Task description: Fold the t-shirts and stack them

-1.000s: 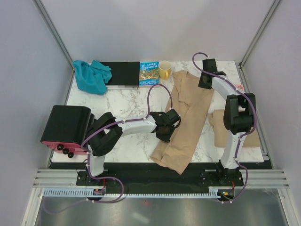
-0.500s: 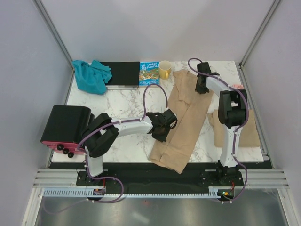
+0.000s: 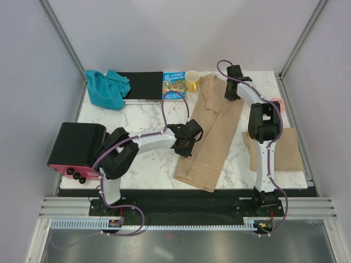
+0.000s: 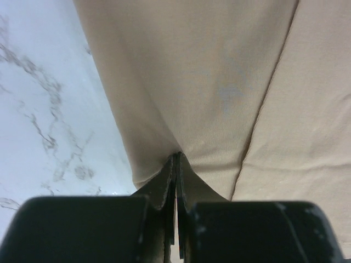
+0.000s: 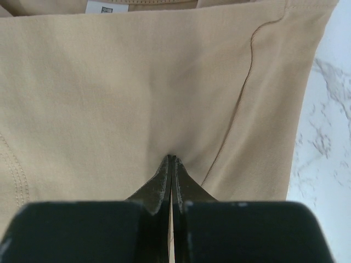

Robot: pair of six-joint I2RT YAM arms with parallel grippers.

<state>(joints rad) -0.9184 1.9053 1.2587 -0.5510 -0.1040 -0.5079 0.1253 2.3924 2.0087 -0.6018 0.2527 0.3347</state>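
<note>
Tan t-shirt (image 3: pixel 216 131) is pinched by left hand (image 3: pixel 184 147) and right hand (image 3: pixel 231 94).

The white marble-patterned table top (image 3: pixel 148 118) carries everything. Along its far edge, from the left, lie a crumpled teal-blue cloth garment (image 3: pixel 106 89), a flat black rectangular board (image 3: pixel 143 85) whose left end the garment overlaps, a colourful picture book (image 3: pixel 174 85) and a yellow ceramic mug (image 3: pixel 192 81) (book and mug just beside each other). A long tan-beige cloth t-shirt (image 3: pixel 211 142), folded narrow, lies slanted from beside the mug down to the near edge. A second tan-beige t-shirt (image 3: pixel 285 150), folded, lies at the right edge. A small pink thing (image 3: pixel 276 102) sits farther back on that side. A black box with a red base (image 3: pixel 79 148) sits at the near left corner, reaching past the left edge.
</note>
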